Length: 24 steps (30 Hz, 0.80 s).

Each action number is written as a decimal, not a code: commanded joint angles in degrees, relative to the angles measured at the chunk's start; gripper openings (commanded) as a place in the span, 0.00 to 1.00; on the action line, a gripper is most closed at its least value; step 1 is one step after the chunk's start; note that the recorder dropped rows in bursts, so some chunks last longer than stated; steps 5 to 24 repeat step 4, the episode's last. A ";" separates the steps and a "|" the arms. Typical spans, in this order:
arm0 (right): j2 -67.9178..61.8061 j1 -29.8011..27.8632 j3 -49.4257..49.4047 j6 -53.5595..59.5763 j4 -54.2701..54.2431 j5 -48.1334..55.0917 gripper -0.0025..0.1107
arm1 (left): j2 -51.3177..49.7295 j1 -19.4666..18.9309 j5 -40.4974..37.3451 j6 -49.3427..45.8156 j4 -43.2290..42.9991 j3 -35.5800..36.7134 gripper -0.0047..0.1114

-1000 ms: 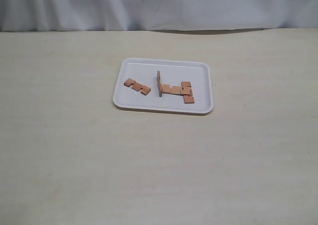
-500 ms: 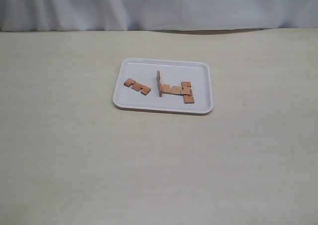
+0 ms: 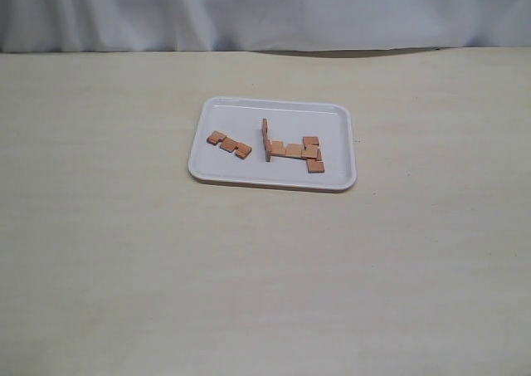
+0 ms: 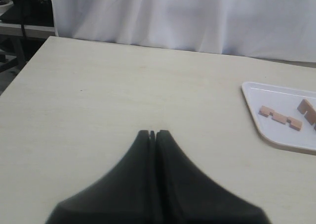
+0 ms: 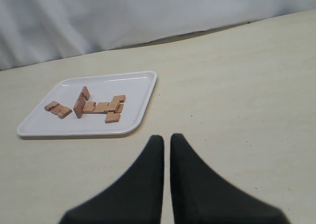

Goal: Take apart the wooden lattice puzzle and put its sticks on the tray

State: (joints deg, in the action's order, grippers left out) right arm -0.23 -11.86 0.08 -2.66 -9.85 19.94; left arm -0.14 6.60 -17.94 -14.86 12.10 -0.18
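Note:
The white tray (image 3: 332, 125) sits at mid-table. On it one reddish-brown stick (image 3: 229, 145) lies flat by itself on the left. Beside it is what is left of the lattice puzzle (image 3: 292, 151): one stick (image 3: 265, 139) stands on edge, with flat sticks touching it to the right. Neither gripper appears in the exterior view. My left gripper (image 4: 153, 133) is shut and empty over bare table, well away from the tray (image 4: 276, 93). My right gripper (image 5: 167, 139) hangs short of the tray (image 5: 136, 85), its jaws nearly touching and holding nothing.
A white cloth backdrop (image 3: 265, 11) hangs along the table's far edge. The table's left edge (image 4: 22, 68) shows in the left wrist view, with dark equipment beyond it.

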 commanded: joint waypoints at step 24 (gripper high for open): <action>0.23 0.21 -0.08 -0.09 0.21 -0.11 0.06 | 0.14 -0.60 0.52 -0.30 0.12 0.18 0.04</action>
